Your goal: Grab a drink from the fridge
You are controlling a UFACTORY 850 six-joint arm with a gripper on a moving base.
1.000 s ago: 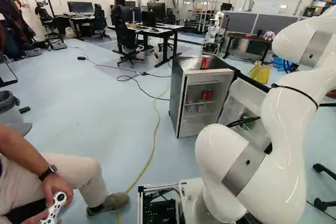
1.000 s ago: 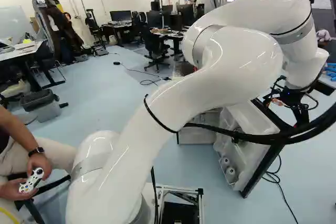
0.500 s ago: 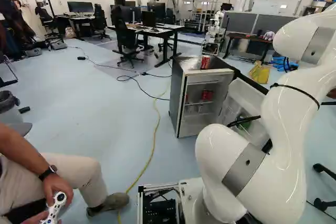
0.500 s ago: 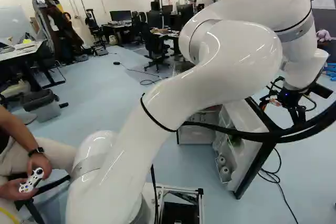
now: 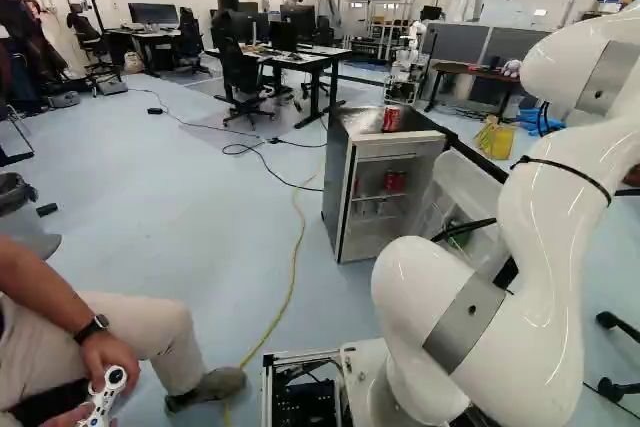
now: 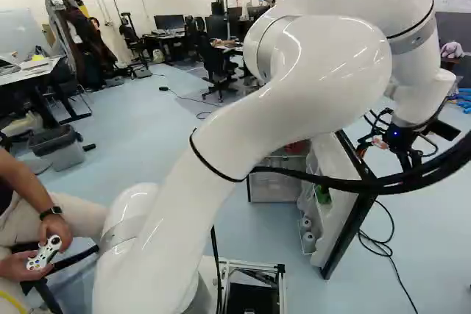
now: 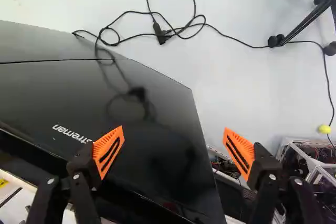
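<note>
Red cans [image 5: 395, 181] are sitting inside one open fridge [image 5: 338, 172], too small to count, and one more can [image 5: 391, 119] is standing on top. My gripper [image 6: 409, 165] is holding its two orange pads [image 7: 108, 150] wide apart, pinching nothing, over one shiny black door [image 7: 142, 145]. One yellow cord [image 5: 294, 272] is crossing the blue floor [image 5: 170, 217].

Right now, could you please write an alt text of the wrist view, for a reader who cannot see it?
The open gripper, its two orange pads wide apart and holding nothing, faces the glossy black outside of the fridge door. Beyond it, a looped black cable lies on the pale floor, near a chair's wheeled legs.
</note>
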